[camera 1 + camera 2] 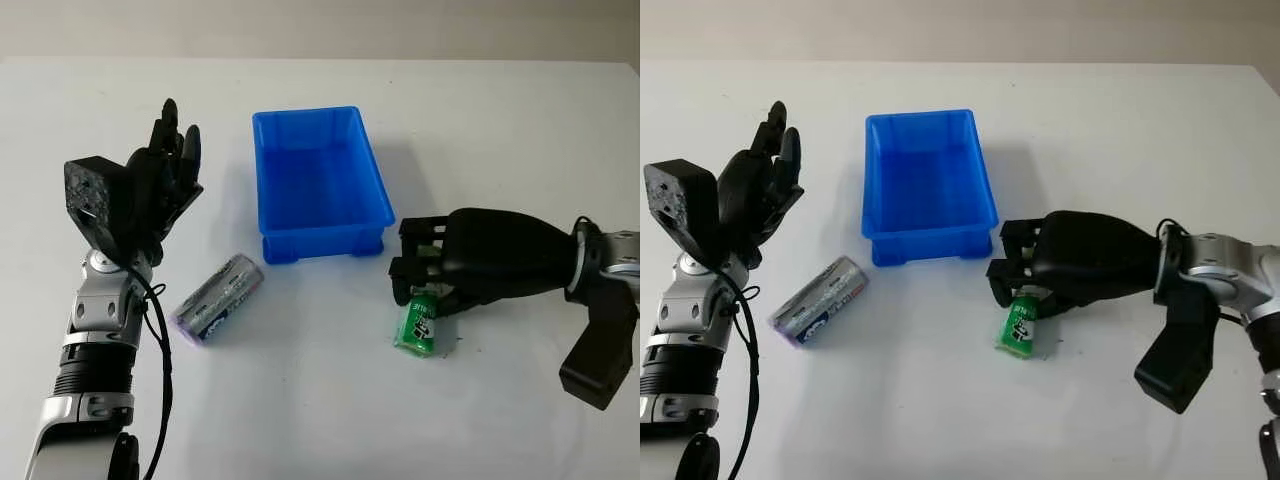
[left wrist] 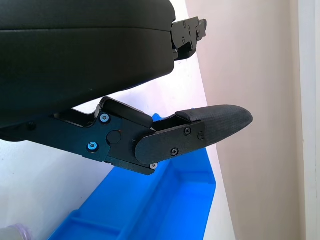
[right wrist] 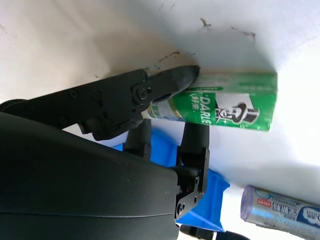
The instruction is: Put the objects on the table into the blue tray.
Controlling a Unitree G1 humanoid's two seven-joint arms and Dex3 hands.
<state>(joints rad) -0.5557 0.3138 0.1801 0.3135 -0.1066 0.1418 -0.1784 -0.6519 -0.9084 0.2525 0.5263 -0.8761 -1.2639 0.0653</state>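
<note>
Black against the white table (image 1: 330,400), the left hand (image 1: 165,175) is raised at the left, open and holding nothing, well apart from the work. Just below and to its right a silver-and-purple tube (image 1: 217,299) lies on its side, near the front left corner of the blue tray (image 1: 318,235), which stands in the middle with nothing in it. Right of the tray's front edge, the right hand (image 1: 432,272) is down over a green Darlie toothpaste box (image 1: 416,323) lying flat on the table; in the right wrist view one fingertip (image 3: 181,76) presses the box's long edge while other fingers stand on its far side, so the grip looks about closed but the box is not yet lifted. To do this well, I judge the fingers should close squarely across the box's narrow width before rising, then carry it level over the tray rim.
</note>
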